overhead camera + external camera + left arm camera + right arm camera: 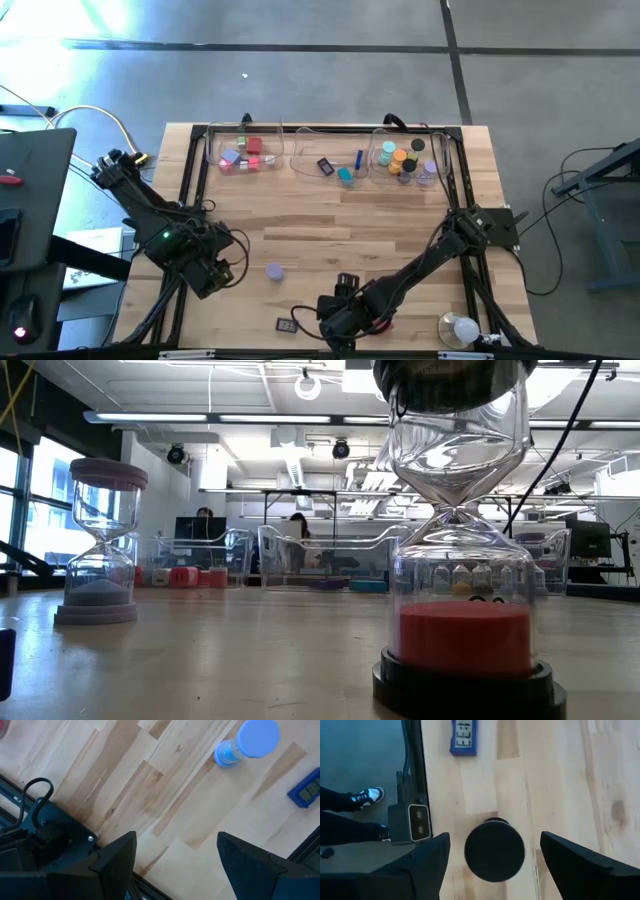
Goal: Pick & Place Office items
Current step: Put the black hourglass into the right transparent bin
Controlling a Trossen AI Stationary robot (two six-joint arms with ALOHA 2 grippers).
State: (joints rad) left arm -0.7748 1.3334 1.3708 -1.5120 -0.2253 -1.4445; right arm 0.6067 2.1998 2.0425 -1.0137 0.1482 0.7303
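A sand timer with black end caps and red sand (462,630) stands upright on the table near its front edge. Its round black top cap (494,851) shows between the fingers of my right gripper (493,836), which is open and hangs above it, pointing down (345,318). I see a gap on both sides of the cap. A lavender sand timer (274,270) stands upright left of it (100,545). My left gripper (177,836) is open over bare wood at the table's left (222,268), with nothing between its fingers.
Three clear trays (300,165) along the far edge hold red and pink blocks (247,153), a blue stick (358,158) and coloured round caps (405,160). A small blue digital timer (287,325) lies near the front edge. A white bulb-like object (462,328) sits front right.
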